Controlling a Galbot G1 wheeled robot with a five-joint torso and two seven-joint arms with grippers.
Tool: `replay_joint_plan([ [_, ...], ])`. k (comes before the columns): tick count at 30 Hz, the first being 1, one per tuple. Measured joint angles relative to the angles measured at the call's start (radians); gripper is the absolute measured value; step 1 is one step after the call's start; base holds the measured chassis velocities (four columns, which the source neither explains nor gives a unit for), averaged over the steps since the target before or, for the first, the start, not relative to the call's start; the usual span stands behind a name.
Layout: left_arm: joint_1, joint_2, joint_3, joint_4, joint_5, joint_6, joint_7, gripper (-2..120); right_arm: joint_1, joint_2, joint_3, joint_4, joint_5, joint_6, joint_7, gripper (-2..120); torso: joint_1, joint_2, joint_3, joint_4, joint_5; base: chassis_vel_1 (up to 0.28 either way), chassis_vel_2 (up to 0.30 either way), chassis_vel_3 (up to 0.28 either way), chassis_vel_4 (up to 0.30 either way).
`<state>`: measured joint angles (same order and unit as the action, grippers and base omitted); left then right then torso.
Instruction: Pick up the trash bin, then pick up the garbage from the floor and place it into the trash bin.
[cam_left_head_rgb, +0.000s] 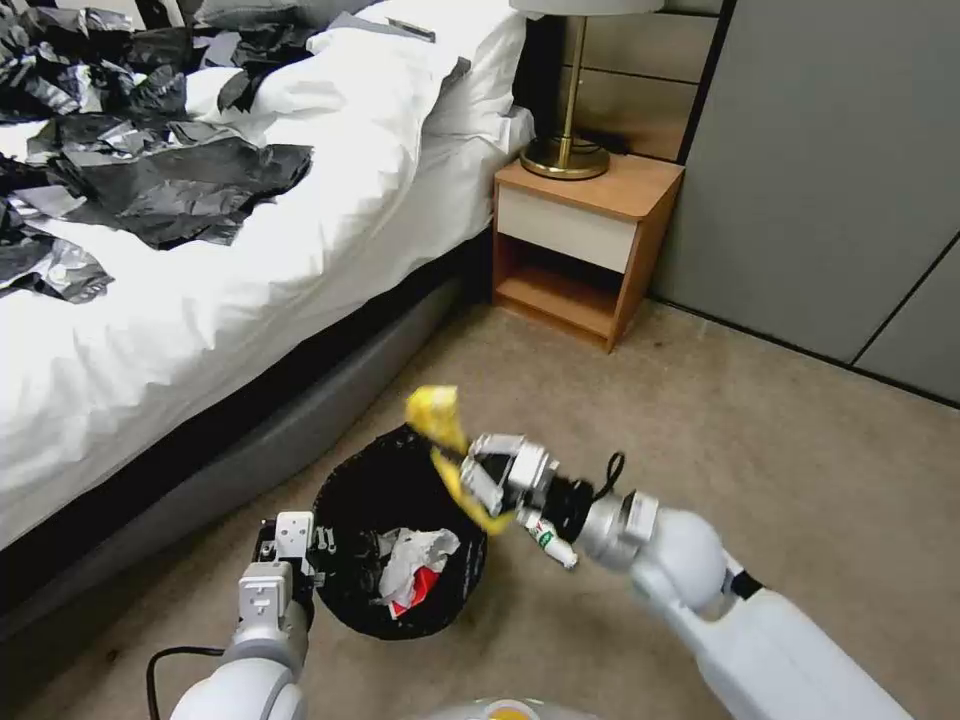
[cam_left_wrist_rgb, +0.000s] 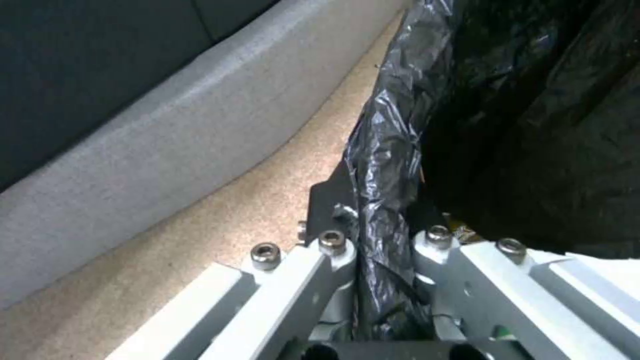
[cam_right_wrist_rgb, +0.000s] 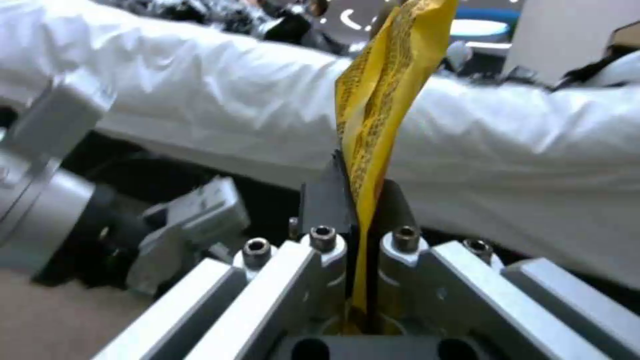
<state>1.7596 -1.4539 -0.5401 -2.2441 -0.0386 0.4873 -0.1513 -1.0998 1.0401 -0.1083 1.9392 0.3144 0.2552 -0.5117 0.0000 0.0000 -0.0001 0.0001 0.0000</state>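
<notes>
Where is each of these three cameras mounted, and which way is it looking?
Head view: on the robot's head, looking down at the carpet, bed and nightstand; both arms show.
Left wrist view: on the left arm, looking along the left gripper, shut on the trash bin rim.
Right wrist view: on the right arm, looking along the right gripper, shut on the yellow wrapper.
Shared: head and right wrist views both show the wrapper and bed.

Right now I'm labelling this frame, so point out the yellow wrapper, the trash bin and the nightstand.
yellow wrapper (cam_left_head_rgb: 436, 412): head view, its upper crumpled end.
trash bin (cam_left_head_rgb: 345, 500): head view, black liner at its rim.
nightstand (cam_left_head_rgb: 600, 187): head view, its wooden top.
</notes>
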Motion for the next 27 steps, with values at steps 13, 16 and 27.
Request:
replay_joint_plan([
  [13, 0.017, -0.009, 0.009, -0.007, 0.017, -0.008, 0.000, 3, 0.074, 0.100, -0.121, -0.164, -0.066, -0.017, 0.051, 0, 0.000, 0.000, 0.000, 0.0001, -0.0002, 0.000, 0.000, 0.000, 0.000],
  [16, 0.017, -0.011, 0.012, -0.007, 0.021, -0.009, 0.001, 3, 0.095, 0.133, -0.132, -0.226, -0.096, -0.026, 0.069, 0, 0.000, 0.000, 0.000, 0.0000, -0.0001, 0.000, 0.000, 0.000, 0.000],
  [27, 0.009, -0.013, 0.015, -0.005, 0.022, -0.009, 0.002, 3, 0.096, 0.141, -0.133, -0.249, -0.123, -0.039, 0.077, 32, 0.000, 0.000, 0.000, -0.0001, -0.0001, 0.000, 0.000, 0.000, 0.000],
])
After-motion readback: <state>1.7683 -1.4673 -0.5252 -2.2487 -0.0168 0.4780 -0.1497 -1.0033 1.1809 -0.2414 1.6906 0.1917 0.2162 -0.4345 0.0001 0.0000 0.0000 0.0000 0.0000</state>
